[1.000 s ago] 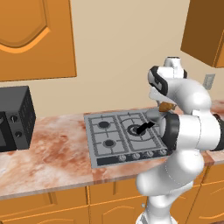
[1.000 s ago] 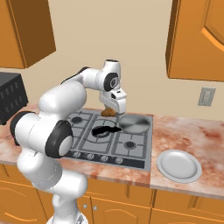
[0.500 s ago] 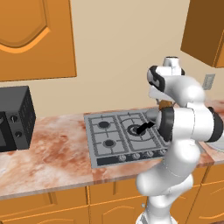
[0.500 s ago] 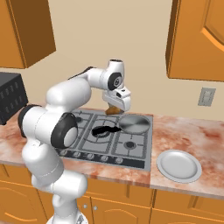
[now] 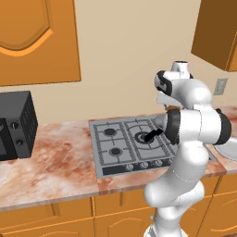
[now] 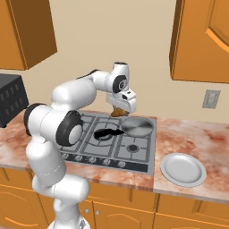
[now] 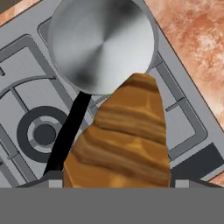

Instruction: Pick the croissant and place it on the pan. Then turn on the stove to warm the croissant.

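Note:
My gripper (image 6: pixel 120 108) is shut on the croissant (image 6: pixel 117 112), a brown, striped pastry, and holds it in the air over the back of the stove (image 6: pixel 138 156). In the hand view the croissant (image 7: pixel 122 140) sits between the fingers, its tip over the near rim of the pan (image 7: pixel 101 43). The small round grey pan (image 6: pixel 137 126) rests on the back right burner. Its black handle (image 6: pixel 105 133) points toward the stove's middle. In the left base view my own arm hides the hand; the pan's handle (image 5: pixel 152 135) and the stove (image 5: pixel 113 144) show.
A white plate (image 6: pixel 183 169) lies on the counter right of the stove. A black microwave (image 5: pixel 14 125) stands at the far left. Round knobs (image 6: pixel 100 160) line the stove's front strip. Wooden cabinets hang above on both sides.
The hand has carried the croissant a little to the right, closer to the pan. The pan and plate have not moved.

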### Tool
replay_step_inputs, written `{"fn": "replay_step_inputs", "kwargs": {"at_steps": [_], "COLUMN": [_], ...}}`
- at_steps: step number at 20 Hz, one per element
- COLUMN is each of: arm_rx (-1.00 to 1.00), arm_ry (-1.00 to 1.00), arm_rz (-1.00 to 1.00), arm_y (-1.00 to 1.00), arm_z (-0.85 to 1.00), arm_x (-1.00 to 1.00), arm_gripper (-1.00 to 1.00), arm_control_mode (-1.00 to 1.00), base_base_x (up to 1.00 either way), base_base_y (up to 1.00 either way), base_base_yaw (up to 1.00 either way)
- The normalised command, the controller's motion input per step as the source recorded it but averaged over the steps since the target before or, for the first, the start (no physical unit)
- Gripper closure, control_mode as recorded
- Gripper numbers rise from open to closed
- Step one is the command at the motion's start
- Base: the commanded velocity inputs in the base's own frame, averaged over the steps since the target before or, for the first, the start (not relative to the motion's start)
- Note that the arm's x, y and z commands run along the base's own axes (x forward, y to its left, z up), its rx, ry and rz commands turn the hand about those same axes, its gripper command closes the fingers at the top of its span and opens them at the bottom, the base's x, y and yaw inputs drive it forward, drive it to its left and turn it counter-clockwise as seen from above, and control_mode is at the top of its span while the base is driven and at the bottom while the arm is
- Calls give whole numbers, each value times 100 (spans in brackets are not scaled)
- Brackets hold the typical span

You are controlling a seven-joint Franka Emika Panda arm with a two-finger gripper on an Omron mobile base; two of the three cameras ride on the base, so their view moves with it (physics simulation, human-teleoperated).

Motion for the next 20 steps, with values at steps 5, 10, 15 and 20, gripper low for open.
{"fn": "replay_step_inputs", "kwargs": {"at_steps": [5, 10, 15, 20], "arm_rx": [0, 0, 0, 0], "arm_ry": [0, 0, 0, 0], "arm_rz": [5, 6, 6, 7], "arm_y": [-3, -8, -9, -8], "arm_z": [-9, -9, -10, -12], "arm_x": [18, 15, 14, 13], "arm_gripper": [100, 100, 100, 100], "arm_control_mode": [-100, -100, -100, -100], "base_base_x": [0, 0, 0, 0], "base_base_y": [0, 0, 0, 0], "base_base_yaw": [0, 0, 0, 0]}}
